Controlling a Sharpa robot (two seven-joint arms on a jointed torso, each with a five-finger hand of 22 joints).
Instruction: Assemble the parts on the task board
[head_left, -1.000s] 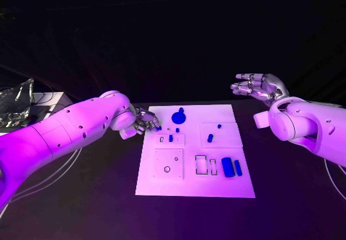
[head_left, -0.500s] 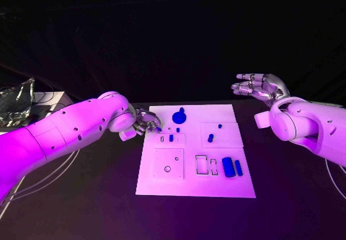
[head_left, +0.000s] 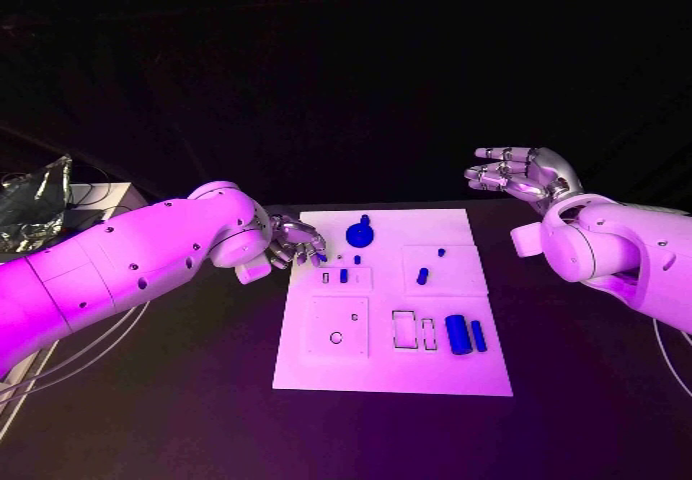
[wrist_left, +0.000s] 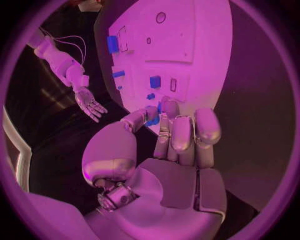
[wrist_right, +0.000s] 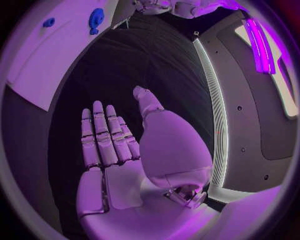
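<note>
Left hand (head_left: 293, 241) moving slowly at the far-left edge of the task board (head_left: 389, 375), fingers curled in close together. Looks like a small blue part (wrist_left: 152, 120) pinched between thumb and fingertips in the left wrist view, right over the board's edge. Can't really tell how firm the hold is, mostly hidden by the fingers.

Right hand (head_left: 522, 175) up off to the far right of the board, well apart from it. Fingers straight and slightly apart, palm open, holding nothing, touching nothing.

Rest of the blue parts on the board: round gear-like piece (head_left: 358, 235) near the far edge, two long bars (head_left: 463, 334) side by side toward the near right, a short peg (head_left: 421, 276) mid-right, another small one (head_left: 343, 275) just beside the left hand's fingertips.
</note>
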